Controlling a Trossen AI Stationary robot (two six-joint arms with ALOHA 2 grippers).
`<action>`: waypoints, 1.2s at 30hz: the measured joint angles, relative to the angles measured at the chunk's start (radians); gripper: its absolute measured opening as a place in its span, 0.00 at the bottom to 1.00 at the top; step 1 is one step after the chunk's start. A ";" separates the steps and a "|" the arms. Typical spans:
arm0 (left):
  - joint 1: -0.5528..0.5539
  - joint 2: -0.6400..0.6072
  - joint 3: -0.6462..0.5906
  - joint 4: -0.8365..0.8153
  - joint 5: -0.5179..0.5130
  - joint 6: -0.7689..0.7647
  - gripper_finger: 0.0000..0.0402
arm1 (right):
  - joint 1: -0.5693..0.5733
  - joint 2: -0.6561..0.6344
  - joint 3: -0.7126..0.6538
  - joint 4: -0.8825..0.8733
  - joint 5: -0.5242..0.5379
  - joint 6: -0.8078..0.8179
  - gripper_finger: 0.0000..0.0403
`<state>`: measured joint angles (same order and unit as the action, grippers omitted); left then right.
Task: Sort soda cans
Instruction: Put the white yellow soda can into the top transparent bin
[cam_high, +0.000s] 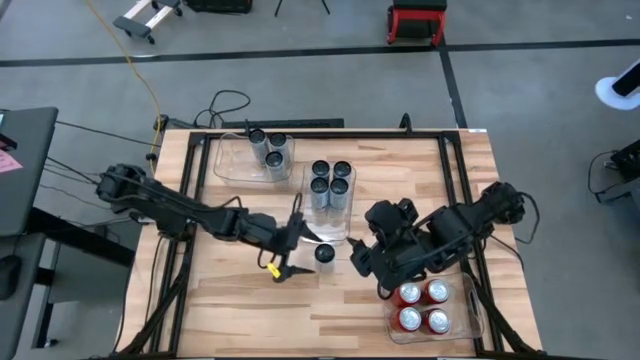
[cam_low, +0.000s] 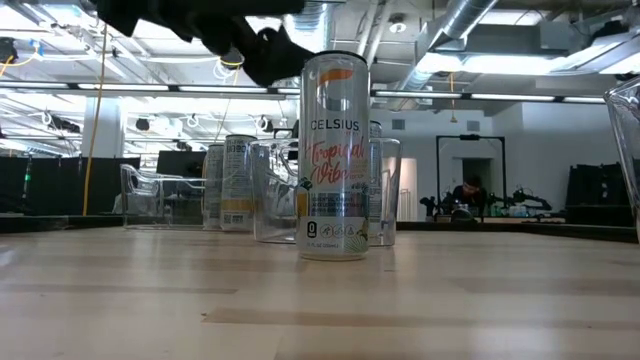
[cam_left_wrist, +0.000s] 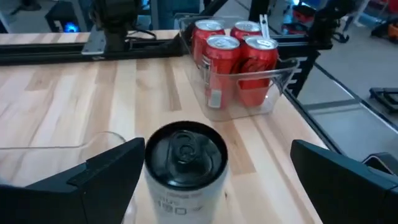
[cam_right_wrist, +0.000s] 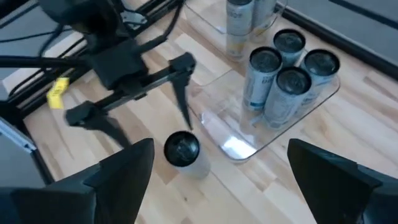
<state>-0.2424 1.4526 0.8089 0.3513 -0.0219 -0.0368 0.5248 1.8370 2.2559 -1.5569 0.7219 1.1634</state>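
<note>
A lone silver-grey soda can (cam_high: 324, 254) with a dark top stands upright on the wooden table, near its middle. My left gripper (cam_high: 296, 248) is open just to the can's left. In the left wrist view the can (cam_left_wrist: 185, 165) shows between the two spread fingers, closer to one of them, with no contact showing. My right gripper (cam_high: 362, 256) hovers open above the table to the can's right, looking down on the can (cam_right_wrist: 182, 149). Four red cans (cam_high: 423, 305) fill a clear bin at the near right.
A clear bin (cam_high: 344, 215) holding several silver-grey cans (cam_high: 330, 183) stands just beyond the lone can. Another clear bin (cam_high: 228, 160) with three cans (cam_high: 268, 148) sits at the far left. The black table frame runs along the edges. Bare wood lies toward the near left.
</note>
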 joint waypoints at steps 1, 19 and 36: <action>0.000 0.010 0.000 0.007 0.000 0.000 1.00 | 0.004 0.000 0.000 0.000 -0.004 0.008 0.95; 0.036 0.110 0.010 0.065 -0.019 0.075 1.00 | 0.031 0.000 -0.001 -0.007 -0.012 0.045 0.95; 0.045 0.204 0.093 0.048 0.045 0.104 0.89 | 0.027 0.000 -0.001 -0.014 -0.016 0.059 0.95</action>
<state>-0.1979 1.6562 0.9017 0.3992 0.0233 0.0671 0.5522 1.8370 2.2551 -1.5708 0.7059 1.2228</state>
